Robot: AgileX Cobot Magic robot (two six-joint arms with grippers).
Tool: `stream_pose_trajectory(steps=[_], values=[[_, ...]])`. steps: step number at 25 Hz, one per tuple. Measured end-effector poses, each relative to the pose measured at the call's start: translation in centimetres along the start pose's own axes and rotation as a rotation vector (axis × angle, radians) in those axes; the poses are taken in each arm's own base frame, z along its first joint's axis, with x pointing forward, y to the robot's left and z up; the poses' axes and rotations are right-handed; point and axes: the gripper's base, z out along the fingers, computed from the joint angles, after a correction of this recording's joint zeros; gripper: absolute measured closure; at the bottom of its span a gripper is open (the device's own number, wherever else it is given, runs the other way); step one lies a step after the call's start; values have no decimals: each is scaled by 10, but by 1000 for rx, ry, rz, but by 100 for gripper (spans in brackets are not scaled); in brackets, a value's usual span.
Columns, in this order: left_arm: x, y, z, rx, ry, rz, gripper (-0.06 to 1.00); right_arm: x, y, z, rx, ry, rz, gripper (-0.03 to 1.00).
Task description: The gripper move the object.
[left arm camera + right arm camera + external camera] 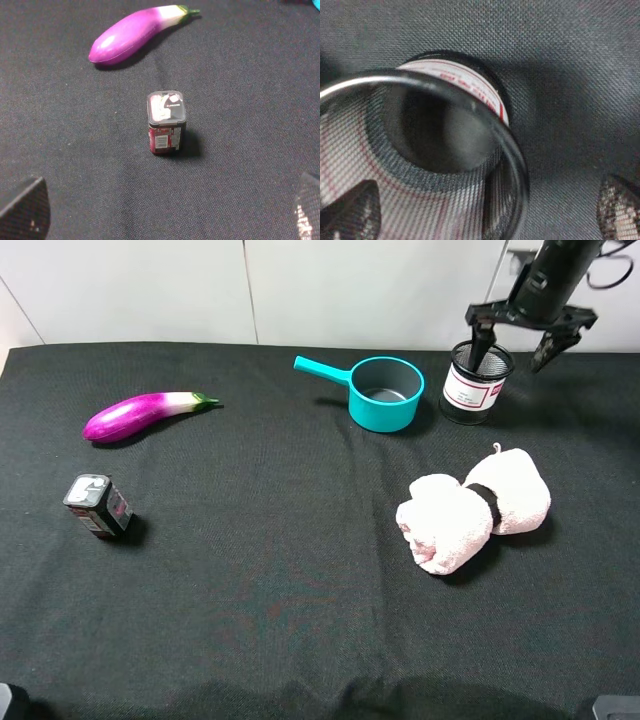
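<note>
Right gripper [511,359] wide open, holding nothing, one finger inside the mesh pen cup [474,392] at far right beside the teal saucepan [384,395]; we judge a straight vertical lift avoids snagging its rim.

The pen cup [435,150] is blurred and cut off at the right wrist view's edge. The print on its label [463,390] is too small to read.

Black cloth tabletop [300,590]. Purple curved eggplant [140,415], white neck, green stem. Teal round saucepan [385,395]. Black wire-mesh cylindrical pen cup [474,390]: white label, red edging. Pink rolled towel [470,508], black band.
</note>
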Motion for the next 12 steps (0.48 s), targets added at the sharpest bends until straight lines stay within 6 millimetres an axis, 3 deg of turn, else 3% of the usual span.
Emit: stream_pose_trajectory(steps=[12], values=[[0, 0, 0, 0, 0, 0, -2, 12, 9, -95, -32, -190, -2, 32]])
